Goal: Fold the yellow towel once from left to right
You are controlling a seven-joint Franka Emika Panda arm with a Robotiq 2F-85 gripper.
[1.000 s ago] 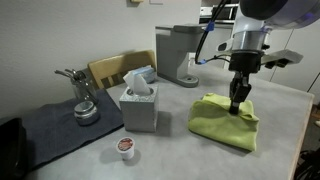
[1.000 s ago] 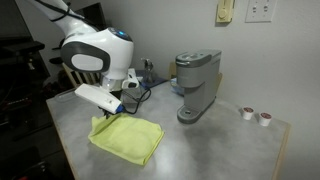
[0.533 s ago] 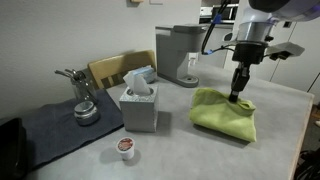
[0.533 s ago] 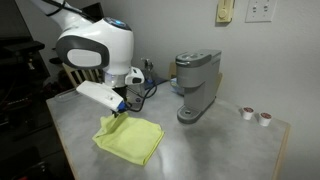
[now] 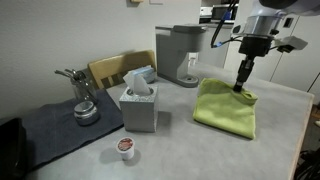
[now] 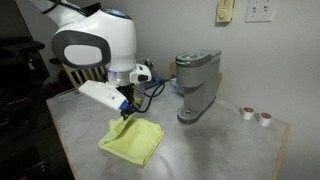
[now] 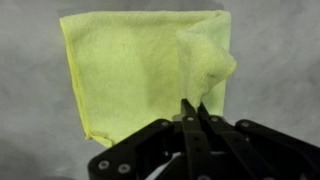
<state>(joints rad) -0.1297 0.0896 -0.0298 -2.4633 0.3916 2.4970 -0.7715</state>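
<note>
The yellow towel point(image 5: 226, 107) lies on the grey table, also seen in an exterior view point(image 6: 135, 138) and the wrist view point(image 7: 140, 70). My gripper point(image 5: 240, 86) is shut on one corner of the towel and holds it lifted above the rest of the cloth. In the wrist view the fingertips point(image 7: 192, 108) pinch a raised fold of the towel at its right side. The rest of the towel lies flat and partly doubled over.
A coffee machine point(image 5: 180, 55) stands behind the towel. A tissue box point(image 5: 139, 102), a coffee pod point(image 5: 125, 147), a lidded jar point(image 5: 82, 96) on a dark cloth, and a chair back point(image 5: 112, 68) are nearby. Two pods point(image 6: 255, 115) sit beyond the machine.
My gripper has moved up and across the towel with the corner pinched, pulling that edge over the rest of the cloth. The towel's outline has shifted with it.
</note>
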